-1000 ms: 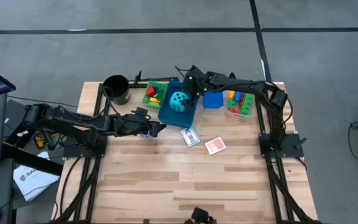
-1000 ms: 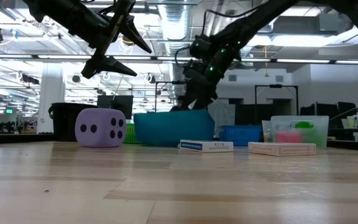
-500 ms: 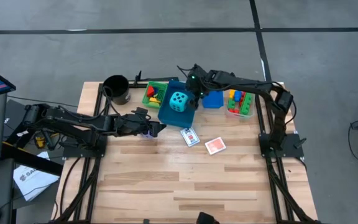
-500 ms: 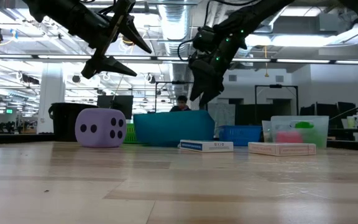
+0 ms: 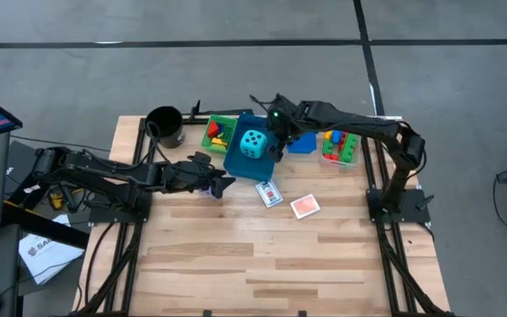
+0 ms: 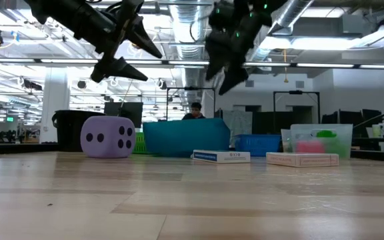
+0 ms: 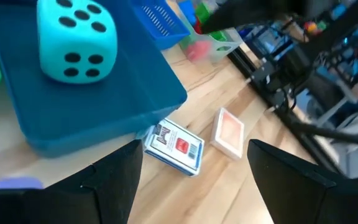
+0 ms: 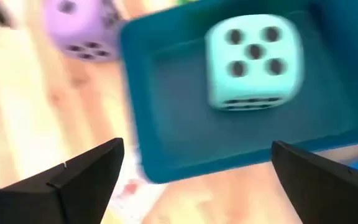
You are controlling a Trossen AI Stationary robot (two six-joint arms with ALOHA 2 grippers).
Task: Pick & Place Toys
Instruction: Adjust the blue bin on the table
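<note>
A cyan dotted die [image 5: 253,143] lies in the blue bin [image 5: 238,161]. My right gripper [image 5: 276,141] hangs open high above that bin's right side, holding nothing; its wrist view looks down on the die [image 8: 253,62]. A purple die [image 6: 108,137] rests on the table left of the bin. My left gripper [image 6: 139,59] hovers open above it, empty. Two packs of playing cards [image 5: 268,194] [image 5: 304,206] lie flat on the wood in front of the bin. Red and yellow bricks [image 5: 216,134] sit in the green bin.
A black cup [image 5: 165,126] stands at the far left. A small blue bin [image 5: 300,143] and a clear bin of coloured bricks [image 5: 339,146] stand at the far right. The near half of the table [image 5: 262,264] is bare wood.
My right gripper has risen out of the blue bin, staying open, and come a little toward the table's near edge. The cyan die has stayed in the bin.
</note>
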